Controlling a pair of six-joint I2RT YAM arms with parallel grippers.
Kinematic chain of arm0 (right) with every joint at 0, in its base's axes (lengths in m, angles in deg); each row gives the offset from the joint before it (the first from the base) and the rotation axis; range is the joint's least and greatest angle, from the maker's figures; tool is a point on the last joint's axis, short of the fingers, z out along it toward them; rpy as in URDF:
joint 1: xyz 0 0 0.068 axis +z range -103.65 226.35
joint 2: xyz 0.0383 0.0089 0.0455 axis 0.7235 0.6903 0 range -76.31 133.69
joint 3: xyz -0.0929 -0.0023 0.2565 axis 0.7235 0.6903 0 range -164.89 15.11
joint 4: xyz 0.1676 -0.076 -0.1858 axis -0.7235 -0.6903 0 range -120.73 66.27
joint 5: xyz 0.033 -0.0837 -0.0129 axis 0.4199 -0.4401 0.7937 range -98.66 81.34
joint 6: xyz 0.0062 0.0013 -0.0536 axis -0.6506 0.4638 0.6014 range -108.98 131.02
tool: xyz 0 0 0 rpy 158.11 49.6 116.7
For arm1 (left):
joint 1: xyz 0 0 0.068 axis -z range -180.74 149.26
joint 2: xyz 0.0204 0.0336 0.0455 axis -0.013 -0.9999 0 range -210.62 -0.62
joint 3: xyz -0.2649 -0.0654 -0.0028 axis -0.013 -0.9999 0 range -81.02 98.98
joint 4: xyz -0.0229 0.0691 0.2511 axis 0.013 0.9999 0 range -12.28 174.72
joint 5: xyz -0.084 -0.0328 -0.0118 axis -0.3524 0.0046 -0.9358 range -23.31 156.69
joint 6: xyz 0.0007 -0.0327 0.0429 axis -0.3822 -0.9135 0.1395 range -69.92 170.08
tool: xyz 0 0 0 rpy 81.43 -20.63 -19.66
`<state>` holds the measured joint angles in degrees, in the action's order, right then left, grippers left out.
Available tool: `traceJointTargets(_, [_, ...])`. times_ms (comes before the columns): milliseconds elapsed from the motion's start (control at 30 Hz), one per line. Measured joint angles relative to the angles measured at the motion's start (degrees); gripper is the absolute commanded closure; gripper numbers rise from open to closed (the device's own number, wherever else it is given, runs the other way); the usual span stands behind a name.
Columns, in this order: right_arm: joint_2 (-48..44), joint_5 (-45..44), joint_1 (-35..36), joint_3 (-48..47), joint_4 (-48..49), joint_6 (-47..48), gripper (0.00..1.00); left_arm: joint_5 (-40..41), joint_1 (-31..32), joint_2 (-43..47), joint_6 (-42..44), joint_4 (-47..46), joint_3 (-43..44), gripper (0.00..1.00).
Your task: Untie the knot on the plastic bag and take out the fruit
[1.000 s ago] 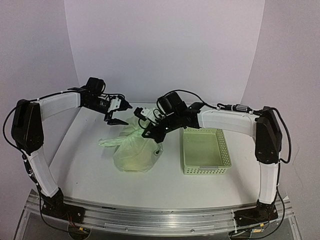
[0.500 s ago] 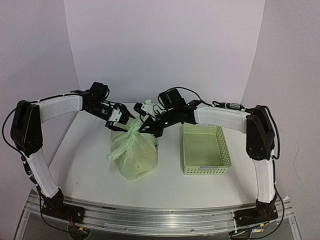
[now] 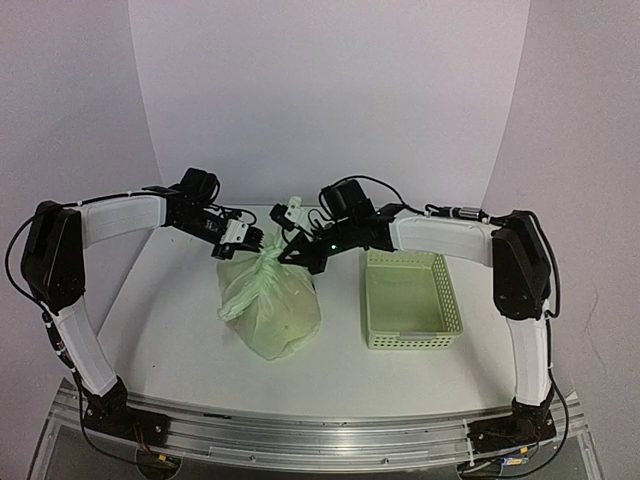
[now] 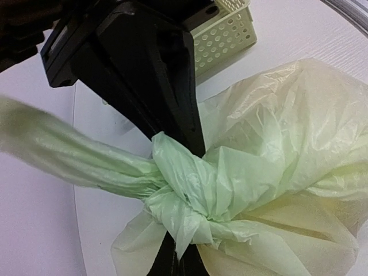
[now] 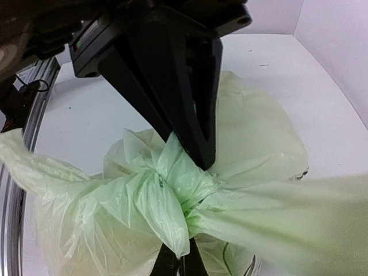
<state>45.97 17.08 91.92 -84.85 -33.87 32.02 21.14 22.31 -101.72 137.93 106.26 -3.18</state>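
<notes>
The plastic bag (image 3: 272, 308) stands upright at mid-table, pale yellow-green and crinkly, with its knot (image 3: 268, 258) on top. My left gripper (image 3: 258, 242) comes in from the left and is shut on the knot (image 4: 190, 195); its fingertips (image 4: 177, 260) poke out below the bunched plastic. My right gripper (image 3: 287, 250) meets it from the right, likewise shut on the knot (image 5: 172, 184), its fingertips (image 5: 179, 261) under the lump. Both grippers nearly touch. One handle end streams off blurred (image 4: 57, 152). The fruit is hidden inside the bag.
A pale green lattice basket (image 3: 412, 300) sits right of the bag, a small gap from it, also seen in the left wrist view (image 4: 227, 34). White walls close the back and sides. A metal rail (image 3: 320, 430) runs along the near edge.
The right gripper pulled the slumped bag upright by its knot. The left gripper moved right to the knot and shut on it.
</notes>
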Motion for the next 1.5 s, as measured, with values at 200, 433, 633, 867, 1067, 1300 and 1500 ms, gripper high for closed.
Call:
traceJointTargets(200, [-7.02,-1.8,-2.26,12.52,7.72,-1.91,1.0,0.55,-0.95,0.07,-4.33,-2.35,-0.02,1.0])
traceJointTargets(433, [-13.52,-5.99,-4.34,19.93,8.78,-2.61,0.95,1.72,-5.31,1.68,-8.03,-3.7,0.0,1.0])
traceJointTargets(633, [-15.1,-9.9,-5.65,23.36,7.53,-2.06,0.6,2.47,-7.22,2.2,-10.31,-4.67,-0.23,1.0])
traceJointTargets(867, [-15.62,-12.25,-0.32,16.31,5.23,2.15,0.38,0.26,-5.33,4.71,-11.89,-4.8,-2.53,1.0])
traceJointTargets(1067, [-11.45,-10.27,3.6,3.42,6.76,7.15,0.42,-0.76,-4.84,4.74,-13.03,-4.55,-2.51,1.0])
traceJointTargets(1300, [-3.11,-9.8,3.91,-1.66,3.51,10.57,0.42,-0.84,-4.88,4.74,-13.1,-4.51,-2.51,1.0])
traceJointTargets(1500, [0.52,-10.58,4.65,-2.33,0.57,11.24,0.74,-0.84,-4.88,4.74,-13.39,-4.47,-2.51,1.0])
